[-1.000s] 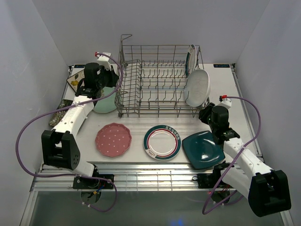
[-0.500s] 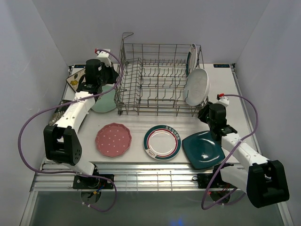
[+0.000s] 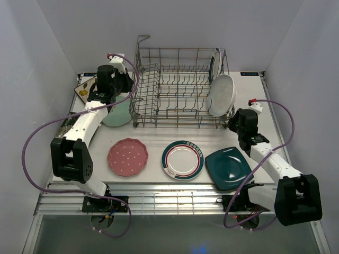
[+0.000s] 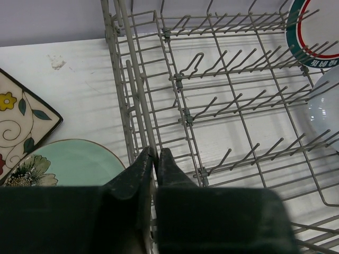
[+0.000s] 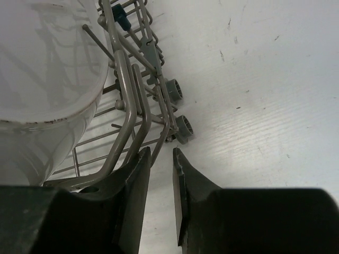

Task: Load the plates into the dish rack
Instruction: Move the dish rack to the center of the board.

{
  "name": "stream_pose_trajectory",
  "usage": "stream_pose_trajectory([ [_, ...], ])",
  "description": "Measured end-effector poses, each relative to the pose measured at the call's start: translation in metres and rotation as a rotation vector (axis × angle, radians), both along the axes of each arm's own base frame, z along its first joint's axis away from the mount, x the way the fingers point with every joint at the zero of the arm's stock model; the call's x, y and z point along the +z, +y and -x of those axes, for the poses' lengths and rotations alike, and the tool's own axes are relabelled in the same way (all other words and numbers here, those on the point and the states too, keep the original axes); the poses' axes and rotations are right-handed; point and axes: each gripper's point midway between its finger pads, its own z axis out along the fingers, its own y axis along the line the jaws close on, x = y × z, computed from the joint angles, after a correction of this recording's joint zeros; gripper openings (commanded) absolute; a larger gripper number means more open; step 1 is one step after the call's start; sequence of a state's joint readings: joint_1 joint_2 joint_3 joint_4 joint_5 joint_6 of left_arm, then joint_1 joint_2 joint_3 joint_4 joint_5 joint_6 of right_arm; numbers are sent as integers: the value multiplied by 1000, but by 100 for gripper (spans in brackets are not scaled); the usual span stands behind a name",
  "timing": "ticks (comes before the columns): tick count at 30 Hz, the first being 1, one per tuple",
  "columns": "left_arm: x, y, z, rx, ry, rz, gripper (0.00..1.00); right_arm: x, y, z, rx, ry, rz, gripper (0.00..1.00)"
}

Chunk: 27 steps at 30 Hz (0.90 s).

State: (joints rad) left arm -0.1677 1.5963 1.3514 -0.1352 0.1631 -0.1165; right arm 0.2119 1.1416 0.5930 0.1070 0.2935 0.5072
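Observation:
The grey wire dish rack (image 3: 177, 90) stands at the back middle. A white oval plate (image 3: 221, 95) and a teal-and-red-rimmed plate (image 3: 214, 62) stand upright at its right end. On the table lie a pink dotted plate (image 3: 127, 156), a second teal-and-red-rimmed plate (image 3: 183, 159), a dark teal square plate (image 3: 228, 168), a mint plate (image 3: 115, 114), a cream floral square plate (image 3: 85, 91) and a dark floral square plate (image 3: 66, 126). My left gripper (image 4: 155, 153) is shut on the rack's left top wire (image 4: 139, 100). My right gripper (image 5: 161, 153) is narrowly open at the rack's right front corner (image 5: 127, 100).
The rack's small wheels (image 5: 183, 127) rest on the white table just ahead of my right fingers. The enclosure's walls close in the left, right and back. Cables loop from both arms. The mint plate (image 4: 63, 161) and the cream floral plate (image 4: 18, 121) lie left of my left gripper.
My right gripper has moved up and back to the rack's right front corner. My left gripper has closed in on the rack's left wall. The rack has shifted slightly backward.

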Motion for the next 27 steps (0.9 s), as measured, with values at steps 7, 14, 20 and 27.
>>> stream_pose_trajectory([
  [7, -5, 2, 8, -19, -3, -24, 49, 14, -8, 7, -14, -25, 18, 47],
  [14, 14, 6, 30, -22, -61, -30, 91, 44, -5, 18, 12, -102, -5, 51],
  [20, 36, 8, 40, -21, -124, -27, 97, 67, 0, 28, 40, -176, -37, 55],
  [27, 47, 13, 63, -25, -168, -38, 98, 41, 11, 43, 111, -121, -61, 58],
])
